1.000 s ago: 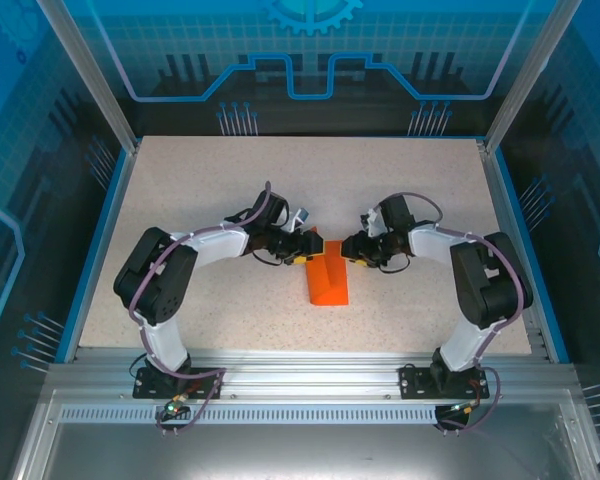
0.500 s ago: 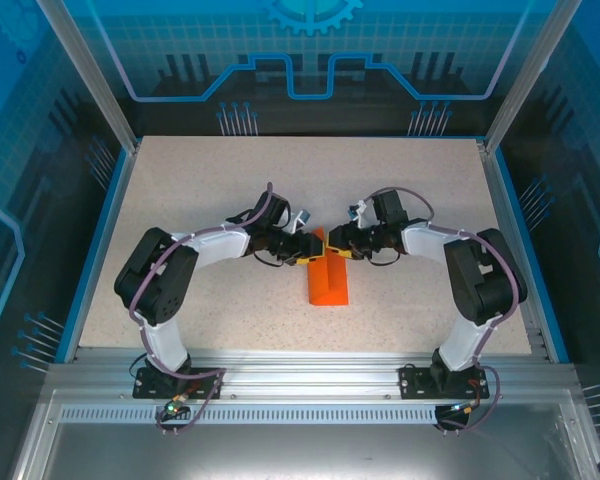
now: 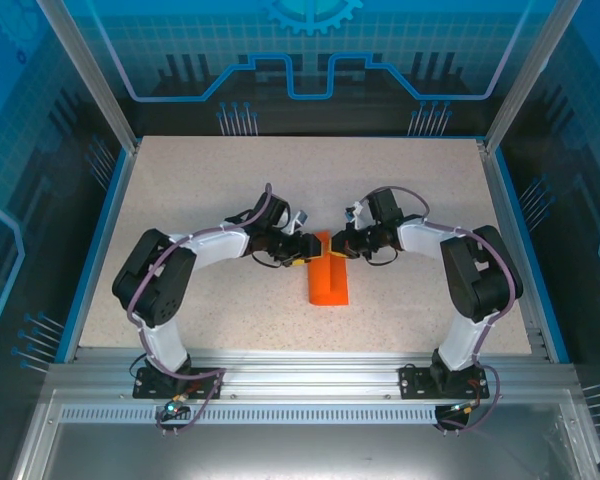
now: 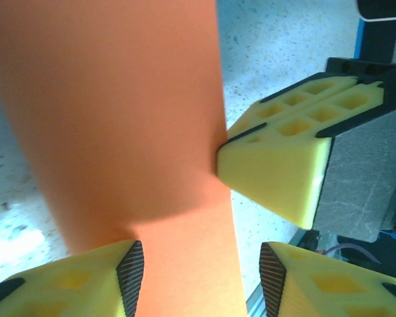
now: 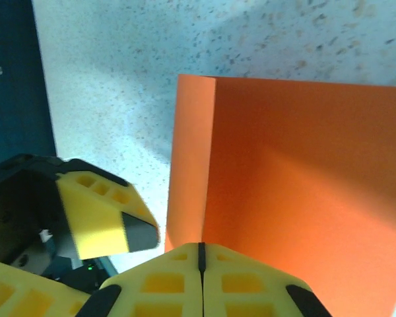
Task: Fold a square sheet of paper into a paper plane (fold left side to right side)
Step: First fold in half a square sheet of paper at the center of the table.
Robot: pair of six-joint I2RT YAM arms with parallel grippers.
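Now my right gripper (image 5: 199, 247) pinches the square sheet of paper (image 5: 303, 198), holding its flap up while my left gripper (image 4: 199, 264) straddles it, jaws apart.

A speckled beige table (image 3: 180, 180) sits between blue walls (image 3: 40, 150) and aluminium rails (image 3: 300, 375).

far end of square sheet of paper (image 3: 327, 285) under fingers (image 3: 340, 250), left wrist close-up blurred, cropped
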